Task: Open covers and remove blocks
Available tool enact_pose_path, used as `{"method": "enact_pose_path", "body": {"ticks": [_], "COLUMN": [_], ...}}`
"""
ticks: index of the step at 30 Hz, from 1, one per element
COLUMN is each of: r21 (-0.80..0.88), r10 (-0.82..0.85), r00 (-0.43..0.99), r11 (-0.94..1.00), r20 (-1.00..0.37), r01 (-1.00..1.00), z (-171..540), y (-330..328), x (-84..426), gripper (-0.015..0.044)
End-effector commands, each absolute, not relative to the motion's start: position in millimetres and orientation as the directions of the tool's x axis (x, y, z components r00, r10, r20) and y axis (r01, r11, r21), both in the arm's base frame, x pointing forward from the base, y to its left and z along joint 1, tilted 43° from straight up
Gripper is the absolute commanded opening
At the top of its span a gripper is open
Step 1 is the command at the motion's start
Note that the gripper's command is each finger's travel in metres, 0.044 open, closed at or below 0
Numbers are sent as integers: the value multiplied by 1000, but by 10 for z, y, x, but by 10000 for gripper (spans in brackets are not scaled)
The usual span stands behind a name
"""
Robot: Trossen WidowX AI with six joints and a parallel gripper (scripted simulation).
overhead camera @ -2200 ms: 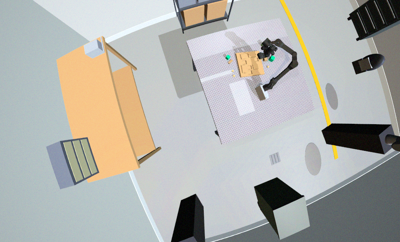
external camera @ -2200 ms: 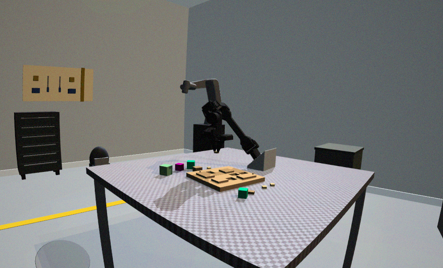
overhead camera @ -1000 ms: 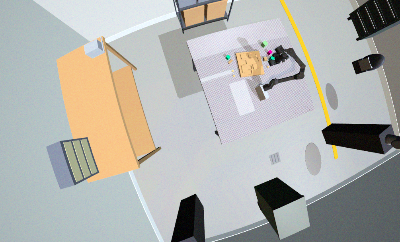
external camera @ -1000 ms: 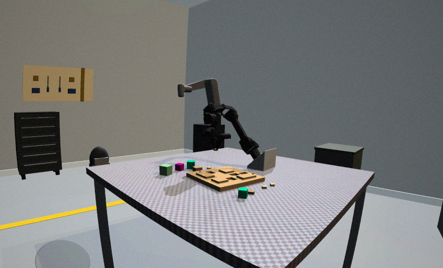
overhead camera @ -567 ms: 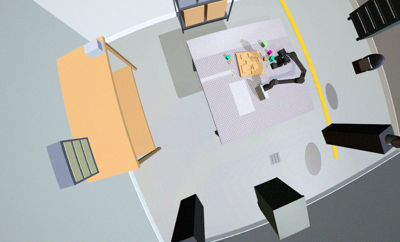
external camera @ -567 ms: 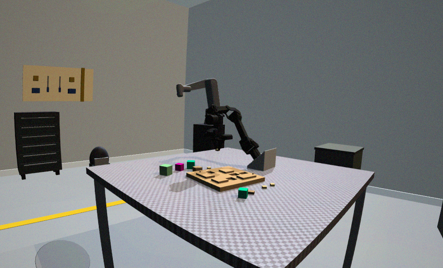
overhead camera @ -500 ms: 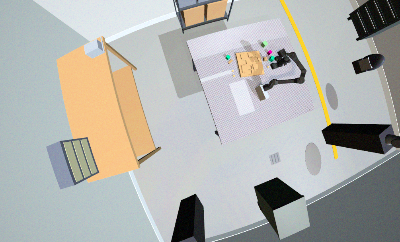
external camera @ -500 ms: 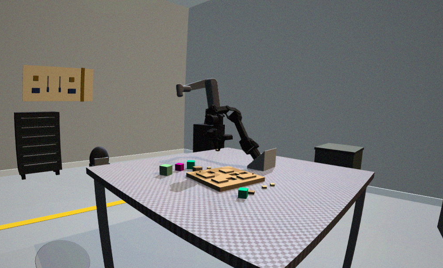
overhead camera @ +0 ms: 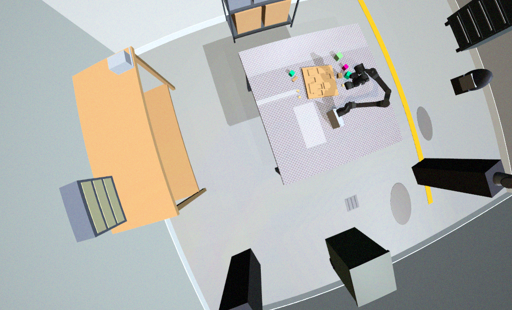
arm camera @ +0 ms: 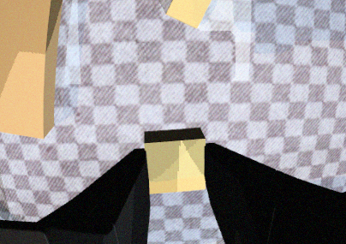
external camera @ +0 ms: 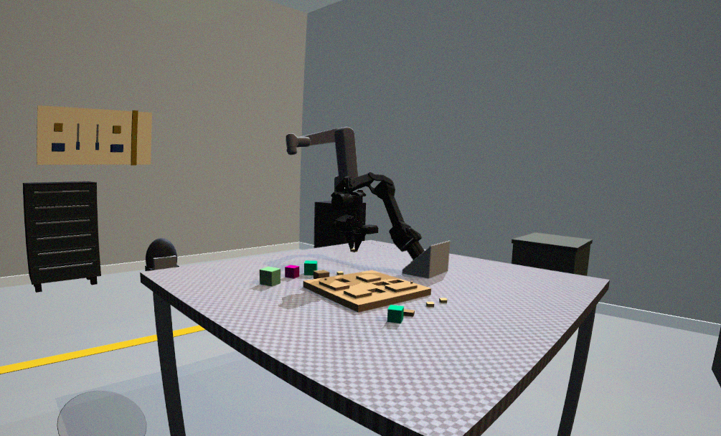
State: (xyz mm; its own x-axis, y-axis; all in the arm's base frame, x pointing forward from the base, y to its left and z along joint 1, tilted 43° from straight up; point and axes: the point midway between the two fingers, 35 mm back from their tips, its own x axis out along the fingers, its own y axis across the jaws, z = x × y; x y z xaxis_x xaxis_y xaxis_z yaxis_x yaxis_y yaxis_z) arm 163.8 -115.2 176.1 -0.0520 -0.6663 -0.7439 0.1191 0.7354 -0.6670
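The wooden puzzle board (overhead camera: 306, 92) (external camera: 359, 307) (arm camera: 44, 95) lies on the table, with raised covers and several dark open wells in its top. My gripper (external camera: 354, 249) (arm camera: 174, 158) is shut on a small pale yellow block (arm camera: 175, 165) and holds it above the table, off the board's edge. Another small yellow block (arm camera: 188, 6) (external camera: 339, 272) rests on the table beside the board. Two small yellow blocks lie past the opposite side, one (overhead camera: 297, 91) (external camera: 443, 300) near the other (overhead camera: 299, 97) (external camera: 430, 304). The arm covers part of the table in the top view.
Green cubes (overhead camera: 291, 73) (external camera: 270, 276) (external camera: 310, 267), a magenta cube (overhead camera: 345, 67) (external camera: 292, 271), a brown block (external camera: 321, 274) and a flat brown piece (overhead camera: 294, 78) (external camera: 409, 313) lie around the board. A grey wedge (external camera: 437, 261) stands by the arm's base.
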Motion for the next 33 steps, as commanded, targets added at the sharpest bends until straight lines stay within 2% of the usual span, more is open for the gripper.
{"method": "enact_pose_path", "body": {"ticks": [1, 33], "r21": [-664, -667], "r10": [-663, -666], "r00": [-56, -53], "r11": [739, 736], "r20": [-747, -744], "r01": [110, 111], "z": [1687, 1310], "y": [-1192, -1554], "x": [1631, 1598], "gripper": [80, 80]}}
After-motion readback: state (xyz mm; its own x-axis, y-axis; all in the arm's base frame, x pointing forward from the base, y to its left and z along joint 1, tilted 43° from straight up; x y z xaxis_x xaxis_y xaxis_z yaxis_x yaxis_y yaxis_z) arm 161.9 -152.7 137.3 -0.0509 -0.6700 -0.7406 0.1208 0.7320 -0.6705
